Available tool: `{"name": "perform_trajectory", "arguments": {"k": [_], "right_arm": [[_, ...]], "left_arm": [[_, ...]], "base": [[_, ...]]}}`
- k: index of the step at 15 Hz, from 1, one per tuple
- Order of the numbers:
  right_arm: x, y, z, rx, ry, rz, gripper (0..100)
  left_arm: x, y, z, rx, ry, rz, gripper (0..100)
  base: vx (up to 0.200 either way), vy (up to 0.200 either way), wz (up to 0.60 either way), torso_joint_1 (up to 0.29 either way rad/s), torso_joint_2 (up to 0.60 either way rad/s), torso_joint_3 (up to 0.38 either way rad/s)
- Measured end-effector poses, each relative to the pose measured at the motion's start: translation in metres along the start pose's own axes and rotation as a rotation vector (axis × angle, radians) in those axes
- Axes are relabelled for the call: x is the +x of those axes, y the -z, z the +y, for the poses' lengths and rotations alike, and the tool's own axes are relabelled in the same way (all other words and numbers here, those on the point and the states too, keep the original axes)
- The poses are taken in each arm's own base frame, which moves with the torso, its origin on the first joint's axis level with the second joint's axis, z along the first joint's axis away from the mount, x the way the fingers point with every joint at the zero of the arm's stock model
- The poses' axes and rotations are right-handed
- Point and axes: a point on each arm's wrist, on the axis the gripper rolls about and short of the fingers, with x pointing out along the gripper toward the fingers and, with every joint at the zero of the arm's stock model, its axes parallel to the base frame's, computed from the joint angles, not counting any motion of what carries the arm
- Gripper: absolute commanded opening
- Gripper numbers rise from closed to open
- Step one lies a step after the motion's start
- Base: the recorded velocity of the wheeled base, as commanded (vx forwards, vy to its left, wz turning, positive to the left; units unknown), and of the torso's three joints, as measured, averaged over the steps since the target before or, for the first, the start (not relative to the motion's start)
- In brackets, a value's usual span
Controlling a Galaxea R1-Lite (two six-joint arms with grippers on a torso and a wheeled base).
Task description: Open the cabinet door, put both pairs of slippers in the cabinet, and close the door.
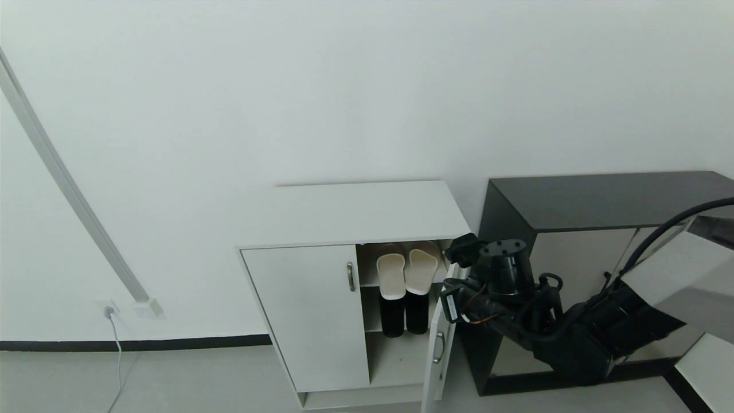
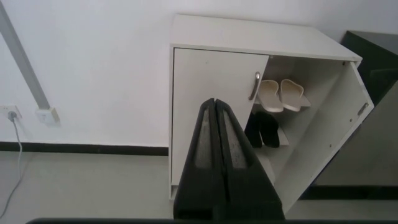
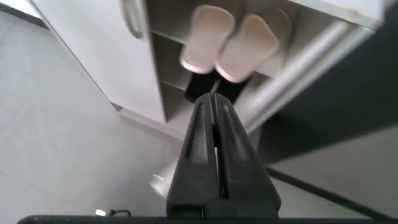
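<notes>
Cream slippers (image 1: 392, 275) lie side by side, toes pointing into cabinet (image 1: 367, 212).

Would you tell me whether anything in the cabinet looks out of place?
The cream slippers jut past the front edge of their shelf in the cabinet; the black slippers below do likewise, possibly hindering the door.

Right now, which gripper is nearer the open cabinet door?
Right. The right gripper sits by the top of the open door; the left gripper is back from the cabinet, facing its front.
</notes>
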Motion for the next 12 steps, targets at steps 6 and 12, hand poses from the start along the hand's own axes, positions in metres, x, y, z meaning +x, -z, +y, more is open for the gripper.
{"name": "perform_trajectory", "arguments": {"k": [6, 12], "right_arm": [[-0.006, 0.021, -0.007, -0.015, 0.009, 0.073, 0], [0.012, 0.037, -0.003, -0.025, -0.001, 0.118, 0]], "left_arm": [[0.0, 0.0, 0.0, 0.0, 0.0, 0.0, 0], [0.0, 0.0, 0.0, 0.0, 0.001, 0.0, 0]], "base": [[0.0, 0.0, 0.0, 0.0, 0.0, 0.0], [0.0, 0.0, 0.0, 0.0, 0.0, 0.0]]}}
